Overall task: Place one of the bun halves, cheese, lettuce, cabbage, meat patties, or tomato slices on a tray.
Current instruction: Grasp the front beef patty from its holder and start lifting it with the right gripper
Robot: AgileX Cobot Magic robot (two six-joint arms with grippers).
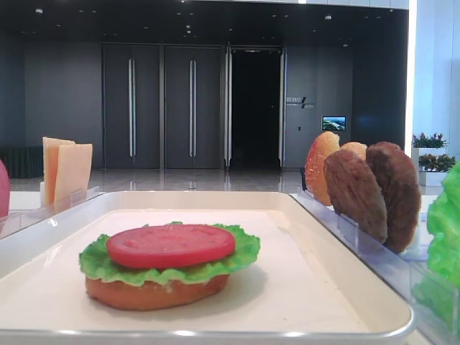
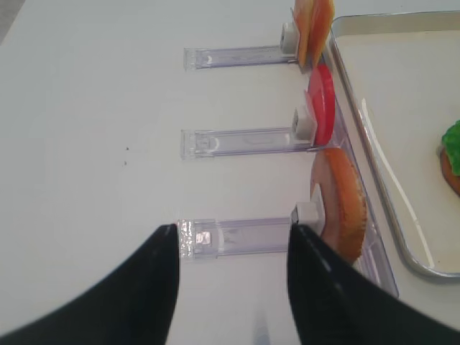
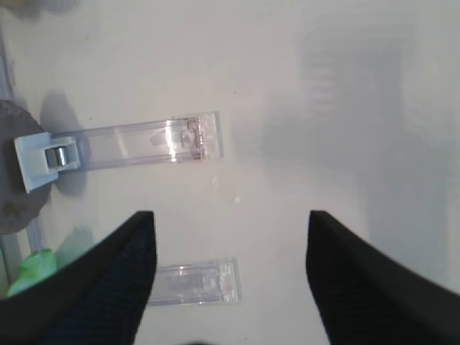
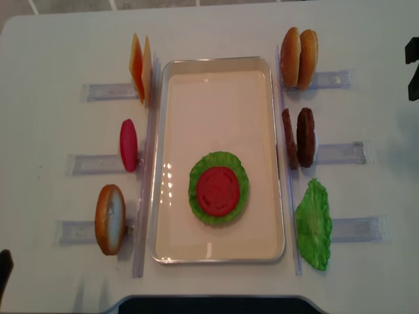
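**A:** What is on the tabletop point(image 4: 59, 46), and how far along is the burger?

**B:** A white tray point(image 4: 222, 75) sits in the middle. On it is a stack: bun base point(image 1: 154, 293), lettuce point(image 1: 97, 262), then a tomato slice point(image 1: 171, 245) on top. My guess is the next layer is being chosen.

**A:** What is left to pick from?

**B:** Clear racks point(image 4: 337, 152) flank the tray. To its right stand two bun halves point(image 4: 298, 57), two patties point(image 4: 305, 136) and a spare lettuce leaf point(image 4: 313, 224). To its left stand cheese point(image 4: 139, 69), a spare tomato point(image 4: 128, 144) and a bun top point(image 4: 110, 218).

**A:** And the pincers?

**B:** Both are released and hold nothing. The left pincer point(image 2: 231, 277) hovers over the rack by the bun top, well apart from it. The right pincer point(image 3: 230, 277) hangs over bare tabletop and rack ends.

**A:** What does the next move call for?

**B:** Probably a patty or cheese. Either stands upright in a slot close against its twin, so the jaws must take one without dragging the other.
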